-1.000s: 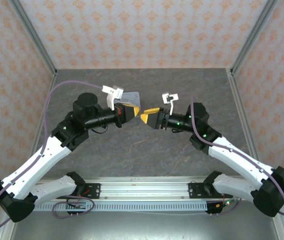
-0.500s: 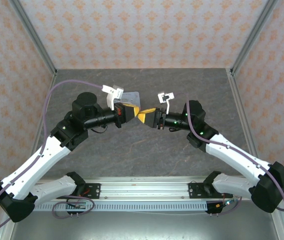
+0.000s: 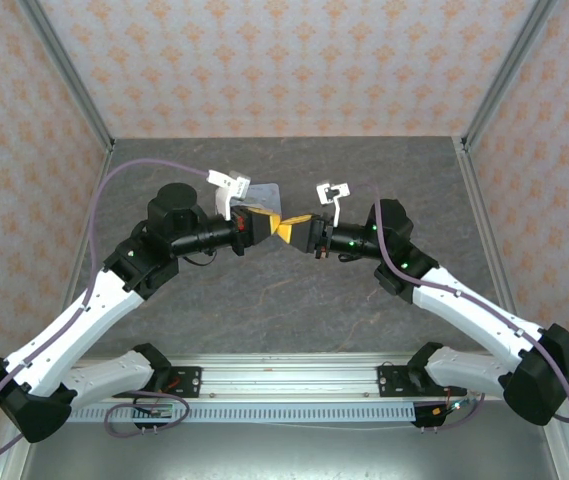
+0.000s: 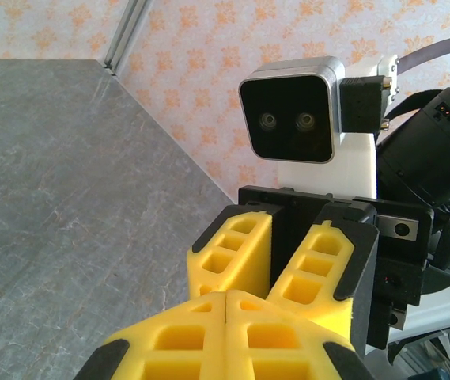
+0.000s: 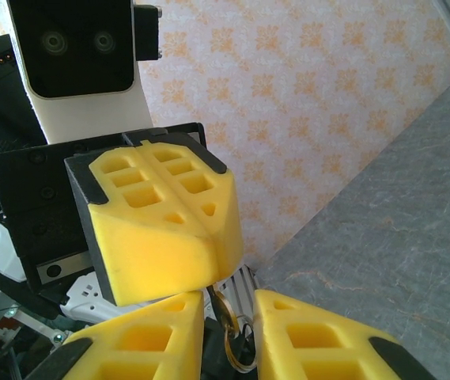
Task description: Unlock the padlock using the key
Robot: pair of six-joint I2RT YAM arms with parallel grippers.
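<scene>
- Left fingers are clenched tight, tips pressed together, pinching what looks like the thin silvery key; its small ring pokes out below them.
- Right fingers stand narrowly apart on either side of that ring; whether they pinch it I cannot tell.
- Both arms meet tip to tip, raised above the middle of the grey desk.

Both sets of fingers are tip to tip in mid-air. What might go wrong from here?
1. The small metal ring hangs loose below the left gripper's shut fingers, between the right gripper's fingers; an off-centre pinch may push it aside.
2. This happens above the table; anything that slips probably falls.
3. The fingers nearly touch and may bump.
</scene>
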